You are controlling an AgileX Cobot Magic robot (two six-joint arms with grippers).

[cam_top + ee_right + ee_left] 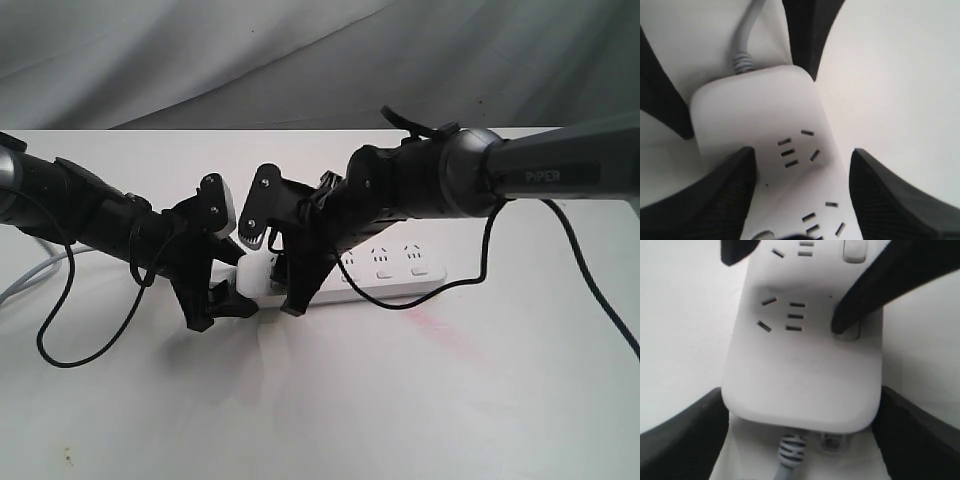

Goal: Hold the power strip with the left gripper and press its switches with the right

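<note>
The white power strip (pixel 400 277) lies across the table, its cord end toward the left arm. My left gripper (pixel 225 310) is shut on that rounded end (pixel 805 380), one black finger against each long side, with the grey cord (pixel 790 460) running out between them. My right gripper (pixel 287 288) stands open over the strip (pixel 760 115). One of its fingertips (pixel 845 322) rests on the switch nearest the cord end, mostly covering it; the other finger (pixel 737 250) hangs past the strip's far edge. Another of its switches (pixel 854 250) shows beyond, and two more (pixel 385 273) are further right.
The cord (pixel 30 275) trails off the table's left side. A thin black cable (pixel 60 350) loops under the left arm, and another (pixel 480 280) hangs from the right arm over the strip. A faint pink smear (pixel 440 330) marks the white tabletop (pixel 330 420).
</note>
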